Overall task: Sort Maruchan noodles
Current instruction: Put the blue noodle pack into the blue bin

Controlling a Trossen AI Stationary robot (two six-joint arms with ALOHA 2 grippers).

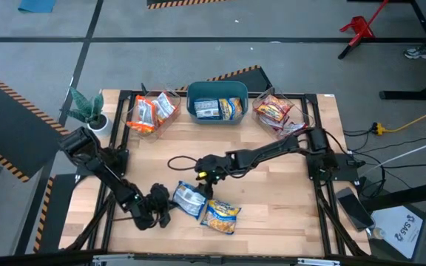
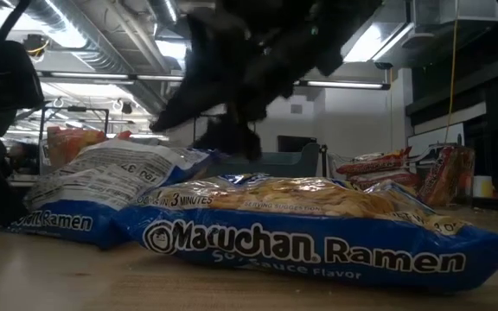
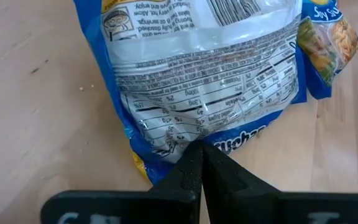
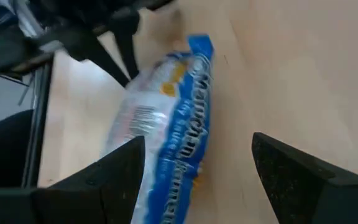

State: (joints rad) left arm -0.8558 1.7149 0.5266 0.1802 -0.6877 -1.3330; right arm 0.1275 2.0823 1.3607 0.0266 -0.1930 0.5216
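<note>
- Table (image 1: 272, 185): wooden top seen from above; containers along the 12 o'clock edge, two loose packets toward the 6 o'clock edge.
- Teal bin (image 1: 217, 89): centre of the 12 o'clock edge, already holding blue packets.
- Left clear container (image 1: 134, 112): at about 10 o'clock, holding orange and white packets.
- Right clear container (image 1: 305, 111): at about 2 o'clock, holding dark red packets.
- Blue-and-white packet (image 1: 189, 199): tilted up from the table near 6 o'clock, nutrition panel up; long axis runs roughly from 10 to 4 o'clock in the high view.
- Yellow-faced blue packet (image 1: 221, 216): just beside the first at its 4 o'clock side, its edge touching or slightly overlapping it; noodle picture up, long axis roughly 10 to 4 o'clock.
- Left gripper (image 3: 199, 163): at the 9 o'clock end of the blue-and-white packet, fingers pressed fully together; the wrist view shows the tips meeting at the packet's end seam, apparently pinching it.
- Right gripper (image 1: 205, 172): hovering above the table at about 12 o'clock from the two packets, fingers spread wide with nothing between them.
- Key relation, as a judgement: the loose packets lie toward 6 o'clock from the right gripper, and in its wrist view the blue packet runs lengthwise beyond the gap between its fingers, nearer the left one. A descent would call for shifting over the packet and spanning its short width.
- Nearer arm: the left is already on the blue-and-white packet; the right is the freer one for the yellow-faced packet.
- Plant (image 1: 87, 107): off the table's 10 o'clock corner, well apart from the work.
</note>
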